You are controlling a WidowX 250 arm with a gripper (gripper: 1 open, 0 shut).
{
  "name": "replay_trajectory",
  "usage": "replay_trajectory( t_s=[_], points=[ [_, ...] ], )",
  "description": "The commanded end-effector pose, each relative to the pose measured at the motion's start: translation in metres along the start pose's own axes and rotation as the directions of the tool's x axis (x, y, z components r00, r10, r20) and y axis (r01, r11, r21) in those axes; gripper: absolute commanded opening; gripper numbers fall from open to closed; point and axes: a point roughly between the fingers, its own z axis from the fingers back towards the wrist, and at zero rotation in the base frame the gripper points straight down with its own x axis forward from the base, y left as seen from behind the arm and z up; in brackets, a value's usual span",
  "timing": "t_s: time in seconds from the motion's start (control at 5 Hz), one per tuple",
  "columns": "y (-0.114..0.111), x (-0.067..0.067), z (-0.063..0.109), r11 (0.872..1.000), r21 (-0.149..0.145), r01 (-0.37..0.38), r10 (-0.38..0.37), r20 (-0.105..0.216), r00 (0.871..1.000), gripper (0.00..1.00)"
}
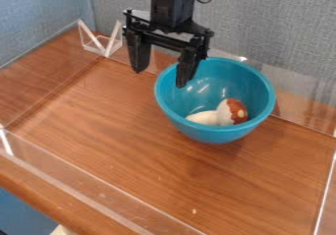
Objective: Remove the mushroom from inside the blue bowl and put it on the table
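Glossy plastic bowl (pixel 250 96); wood-grain table (pixel 118 131)

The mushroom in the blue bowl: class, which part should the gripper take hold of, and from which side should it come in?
Probably the thick cream stem, from straight above. The mushroom lies on its side at the bottom of the blue bowl, cap toward the right, and the deep walls block any sideways approach. The open gripper hangs above the bowl's left rim, pointing down.
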Motion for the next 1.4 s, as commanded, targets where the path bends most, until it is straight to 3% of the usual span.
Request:
replay_trajectory(
  t_s=[0.0,0.2,0.4,0.6,0.8,1.2],
  points=[
    [-0.039,0.011,-0.011,0.996,-0.006,0.084,-0.084,0.007,0.996,1.0],
    [-0.089,0.038,-0.051,0.958,-0.027,0.286,-0.286,-0.028,0.958,1.0],
    [-0.101,0.047,-0.086,0.938,-0.026,0.345,-0.346,-0.061,0.936,1.0],
    [-0.099,0.048,-0.096,0.944,-0.029,0.329,-0.33,-0.072,0.941,0.0],
    [-0.097,0.045,-0.097,0.948,-0.03,0.317,-0.318,-0.074,0.945,0.0],
    [-0.076,0.045,-0.103,0.92,-0.025,0.392,-0.393,-0.079,0.916,0.0]
  ],
)
